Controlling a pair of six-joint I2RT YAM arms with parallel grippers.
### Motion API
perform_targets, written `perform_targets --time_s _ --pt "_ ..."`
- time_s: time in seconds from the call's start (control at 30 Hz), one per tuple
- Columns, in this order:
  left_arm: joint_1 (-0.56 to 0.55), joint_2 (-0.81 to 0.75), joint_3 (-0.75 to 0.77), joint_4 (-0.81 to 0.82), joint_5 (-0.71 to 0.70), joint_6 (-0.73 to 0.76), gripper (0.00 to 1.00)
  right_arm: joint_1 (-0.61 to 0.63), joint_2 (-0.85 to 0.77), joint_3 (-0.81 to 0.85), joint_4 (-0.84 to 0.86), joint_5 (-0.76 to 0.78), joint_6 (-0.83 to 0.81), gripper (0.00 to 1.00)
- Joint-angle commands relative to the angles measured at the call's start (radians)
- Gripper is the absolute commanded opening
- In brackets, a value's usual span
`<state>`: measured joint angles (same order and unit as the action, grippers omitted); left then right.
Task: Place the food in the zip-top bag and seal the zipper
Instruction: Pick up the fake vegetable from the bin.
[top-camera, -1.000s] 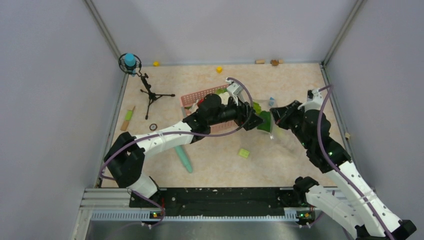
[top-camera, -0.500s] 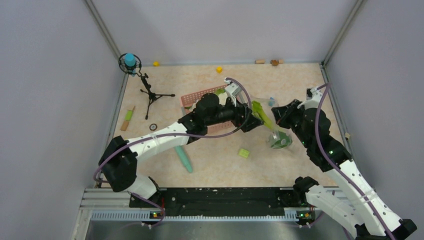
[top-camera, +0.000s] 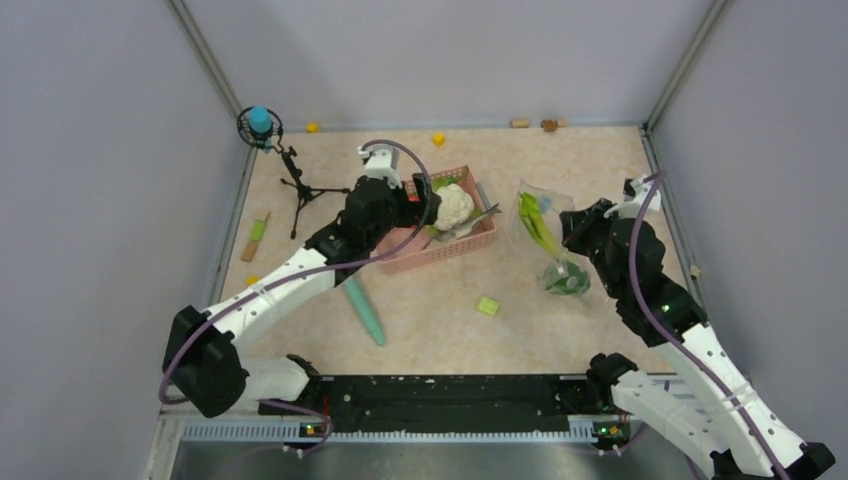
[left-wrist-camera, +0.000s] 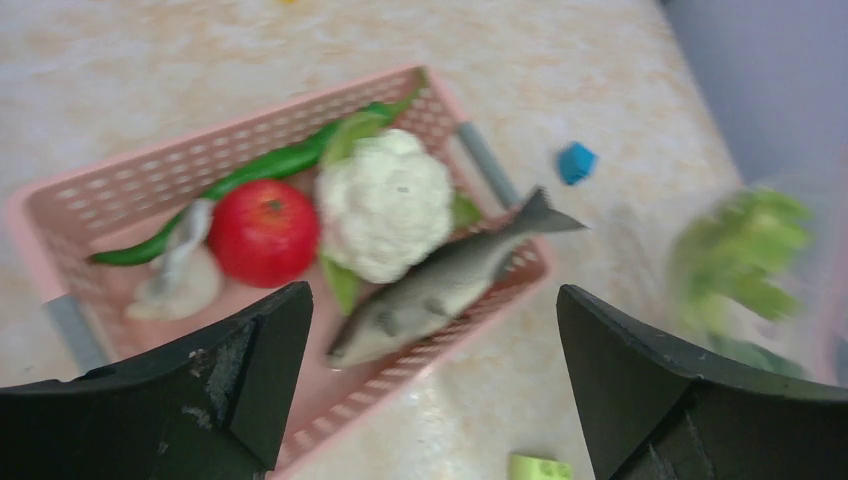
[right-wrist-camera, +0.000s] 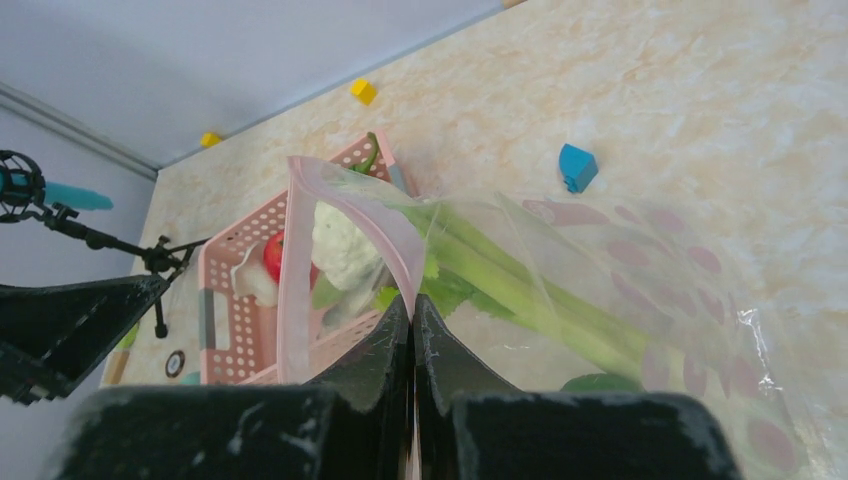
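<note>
Left gripper (left-wrist-camera: 432, 295), spread wide, points at the cauliflower (left-wrist-camera: 385, 200) just ahead; right gripper (right-wrist-camera: 412, 310) pinches the bag (right-wrist-camera: 600, 290) nearer the counter's right edge.

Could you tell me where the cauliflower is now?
The cauliflower sits in the pink basket, just ahead of the left gripper in the top view, between the tomato and the fish.
</note>
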<state>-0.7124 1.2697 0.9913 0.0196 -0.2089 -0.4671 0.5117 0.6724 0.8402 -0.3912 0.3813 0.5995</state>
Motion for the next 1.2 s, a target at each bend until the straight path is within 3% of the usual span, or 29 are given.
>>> perform_targets --time_s 0.0,0.3,0.6,0.77,1.17 --pt "0.135 0.056 -0.013 -0.063 0.006 -0.083 0.97 -0.009 0.003 0.021 0.021 0.049 -0.034 0.00" --pt "0.179 0.174 0.057 -0.112 -0.143 -0.048 0.96 -0.009 0.011 0.011 0.021 0.092 -0.047 0.00" --pt "0.220 0.296 0.134 -0.162 -0.186 -0.001 0.80 -0.008 0.026 0.012 0.020 0.117 -0.056 0.00" --pt "0.276 0.353 0.158 -0.136 -0.052 0.034 0.73 -0.008 0.023 0.008 0.020 0.144 -0.050 0.00" --pt "0.288 0.437 0.215 -0.187 -0.078 0.081 0.60 -0.008 0.044 0.002 0.025 0.179 -0.051 0.00"
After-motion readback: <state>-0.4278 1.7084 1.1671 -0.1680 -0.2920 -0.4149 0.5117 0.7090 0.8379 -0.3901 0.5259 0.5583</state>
